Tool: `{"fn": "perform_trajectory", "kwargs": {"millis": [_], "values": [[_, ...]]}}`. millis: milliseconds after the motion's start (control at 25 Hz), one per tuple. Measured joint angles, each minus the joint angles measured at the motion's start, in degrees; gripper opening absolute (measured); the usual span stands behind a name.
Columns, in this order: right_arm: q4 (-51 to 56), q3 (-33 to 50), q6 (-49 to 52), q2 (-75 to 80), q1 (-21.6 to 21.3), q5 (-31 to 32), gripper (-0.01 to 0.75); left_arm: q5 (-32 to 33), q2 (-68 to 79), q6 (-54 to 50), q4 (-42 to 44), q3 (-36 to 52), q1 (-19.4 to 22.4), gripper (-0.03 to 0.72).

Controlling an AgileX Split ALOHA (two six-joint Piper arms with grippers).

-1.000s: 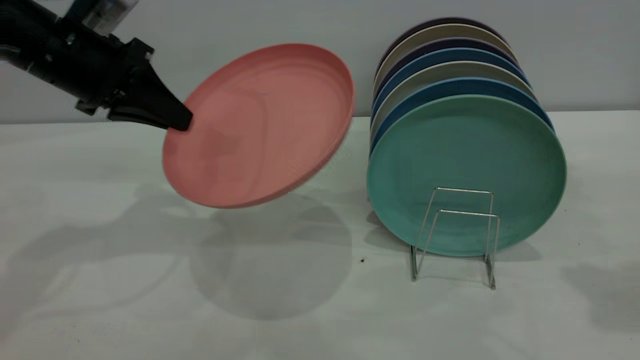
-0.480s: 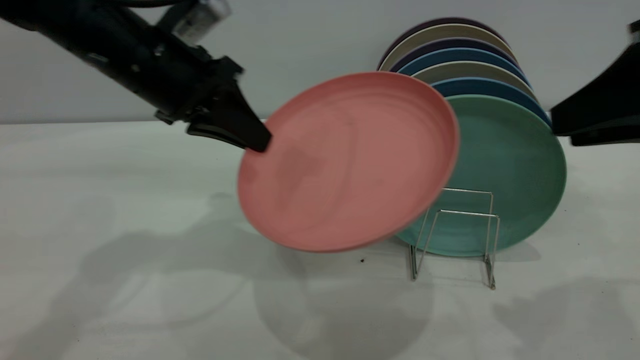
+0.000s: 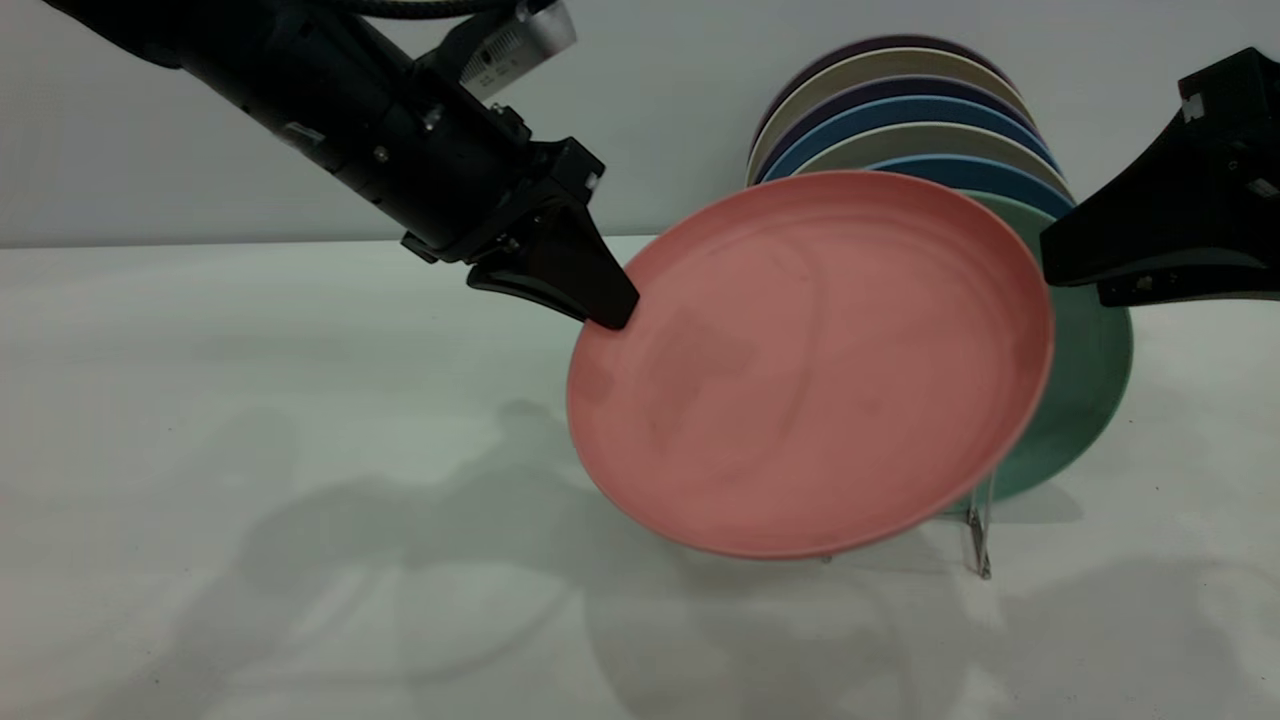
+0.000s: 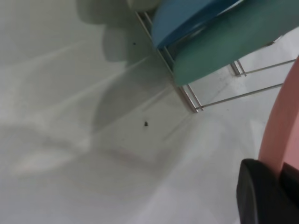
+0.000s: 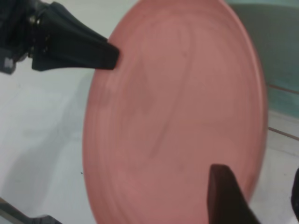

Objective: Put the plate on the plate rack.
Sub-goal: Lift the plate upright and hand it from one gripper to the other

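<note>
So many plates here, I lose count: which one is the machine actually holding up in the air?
The round salmon-pink matte plate, pinched at its rim by the left gripper. The others, the teal-green plate in front, stand in the wire rack.

A lab-style test bench: bare white table [image 3: 200, 420], blank grey wall [image 3: 650, 110], two robot arms

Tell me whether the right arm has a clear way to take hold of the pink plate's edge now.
Probably yes. The right gripper sits just beside the pink plate's right rim with open jaws, nothing between them. The left gripper holds the opposite rim, out of its way.
</note>
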Motion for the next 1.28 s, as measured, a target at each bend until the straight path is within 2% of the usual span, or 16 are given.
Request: {"fn": "perform_trajectory", "kwargs": {"millis": [120,440,680,800,920,960,1160,1280], "values": [[0.25,0.00,0.15,0.70,0.00,0.05,0.393,-0.19,0.00,-0.16,0.00,0.00,-0.84,0.012],[1.16,0.00,-0.59,6.48,0.00,2.10,0.400,-0.70,0.00,-0.36,0.00,0.00,-2.82,0.012],[4.33,0.00,-4.04,9.41,0.00,4.85,0.397,-1.92,0.00,-0.36,-0.35,0.00,-6.12,0.012],[4.28,0.00,-4.57,9.76,0.00,5.35,0.336,-2.67,0.00,-0.36,-0.35,0.00,-7.49,0.012],[3.56,0.00,-4.57,9.84,0.00,5.15,0.150,-2.61,0.00,-0.36,-0.35,0.00,-7.77,0.012],[3.17,0.00,-4.57,9.84,0.00,4.61,0.117,-2.56,0.00,-0.36,-0.35,0.00,-7.77,0.012],[1.49,0.00,-4.57,9.84,0.00,4.22,0.119,-1.96,0.00,-0.36,-0.10,0.06,-7.77,0.015],[0.13,0.00,-4.57,9.84,0.00,3.97,0.119,-1.15,-0.69,-0.36,0.54,0.11,-7.72,0.047]]}}
